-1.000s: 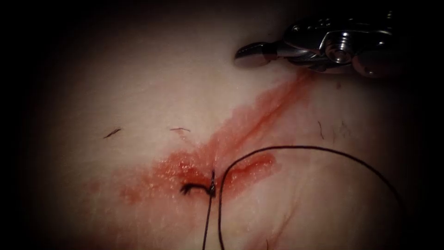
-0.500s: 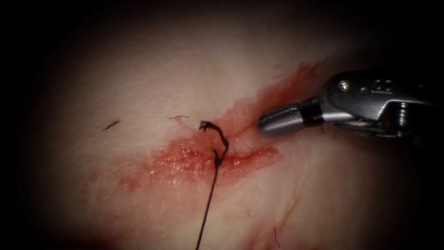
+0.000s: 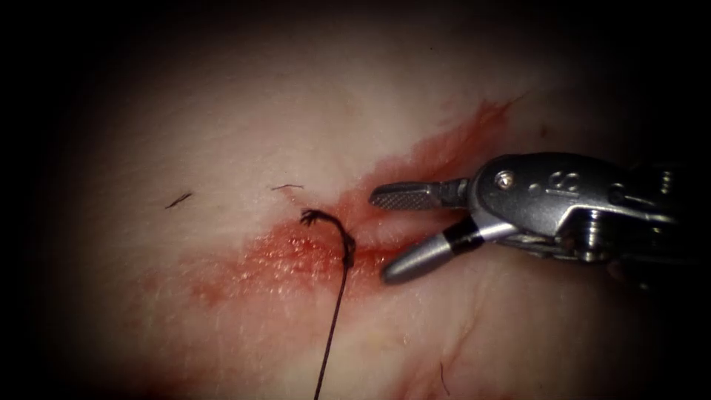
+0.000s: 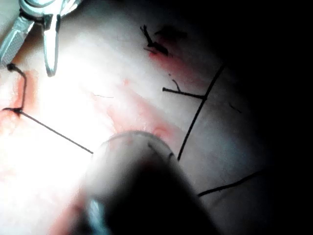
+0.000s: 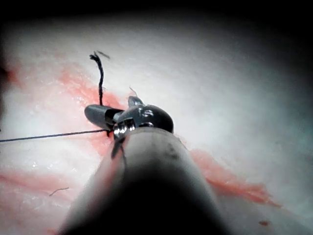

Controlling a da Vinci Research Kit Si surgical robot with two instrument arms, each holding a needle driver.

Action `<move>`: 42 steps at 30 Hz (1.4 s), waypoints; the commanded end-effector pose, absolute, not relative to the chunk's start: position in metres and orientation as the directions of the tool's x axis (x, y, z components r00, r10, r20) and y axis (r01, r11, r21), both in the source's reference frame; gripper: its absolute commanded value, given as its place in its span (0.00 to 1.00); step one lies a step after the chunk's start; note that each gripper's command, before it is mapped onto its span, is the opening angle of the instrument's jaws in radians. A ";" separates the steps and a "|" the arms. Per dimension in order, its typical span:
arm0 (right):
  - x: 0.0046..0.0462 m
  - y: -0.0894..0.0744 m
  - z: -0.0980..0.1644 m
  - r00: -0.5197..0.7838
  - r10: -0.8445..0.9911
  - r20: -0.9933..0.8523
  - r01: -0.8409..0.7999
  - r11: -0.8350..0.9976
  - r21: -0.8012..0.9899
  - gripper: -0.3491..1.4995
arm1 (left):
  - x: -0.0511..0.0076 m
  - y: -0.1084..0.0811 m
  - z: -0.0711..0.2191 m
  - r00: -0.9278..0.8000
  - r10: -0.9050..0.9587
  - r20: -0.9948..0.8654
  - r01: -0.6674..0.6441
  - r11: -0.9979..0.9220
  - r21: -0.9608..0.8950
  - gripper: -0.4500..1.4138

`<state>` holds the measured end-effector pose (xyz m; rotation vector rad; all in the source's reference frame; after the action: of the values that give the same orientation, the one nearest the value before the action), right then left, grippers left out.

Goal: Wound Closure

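Observation:
The tissue (image 3: pixel 222 126) has a cut (image 3: pixel 415 167) running from lower left to upper right, wet with red fluid (image 3: pixel 289 259). A dark knot (image 3: pixel 346 252) sits on the cut, with a short frayed tail (image 3: pixel 315 217) curling up to the left. Its long thread (image 3: pixel 332 333) drops straight down from it. My right tool (image 3: pixel 379 235) lies just right of the knot, jaws open and holding nothing, one above the cut and one below. The right wrist view has the same tail (image 5: pixel 100 73) and thread (image 5: pixel 49 135). My left tool's blurred shaft (image 4: pixel 139 191) hangs over the tissue.
Two short hairs (image 3: pixel 180 200) (image 3: pixel 287 187) lie on the tissue left of the cut. The left wrist view has the right tool's open jaws (image 4: pixel 29 44), another stitch with crossing thread (image 4: pixel 193 98) and a frayed thread end (image 4: pixel 154 44).
The right tool came down from the upper right to beside the knot and opened its jaws. The wide thread loop on the right is gone, and the knot's tail flipped upward.

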<state>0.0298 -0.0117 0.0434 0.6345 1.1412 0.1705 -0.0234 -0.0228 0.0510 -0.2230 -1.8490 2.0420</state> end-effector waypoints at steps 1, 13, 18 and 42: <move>0.0311 -0.012 0.044 0.425 0.440 -0.791 0.185 0.813 0.552 0.63 | -0.0237 -0.023 0.052 -0.917 0.376 0.132 -0.168 -0.066 -0.984 0.00; 0.0346 -0.012 0.044 0.428 0.433 -0.793 0.179 0.820 0.544 0.58 | -0.0238 -0.023 0.052 -0.917 0.376 0.132 -0.168 -0.065 -0.984 0.00; 0.0352 -0.013 0.045 0.440 0.478 -0.760 0.151 0.795 0.588 0.00 | -0.0237 -0.023 0.051 -0.918 0.375 0.132 -0.168 -0.065 -0.984 0.00; 0.0350 -0.008 0.051 0.294 0.674 -0.678 0.054 0.696 0.716 0.00 | -0.0243 -0.025 0.051 -0.936 0.324 0.136 -0.169 -0.074 -0.983 0.00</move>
<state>0.0342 -0.0087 0.0514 0.7260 1.2189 0.4655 -0.0239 -0.0245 0.0510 -0.1675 -1.8740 2.0766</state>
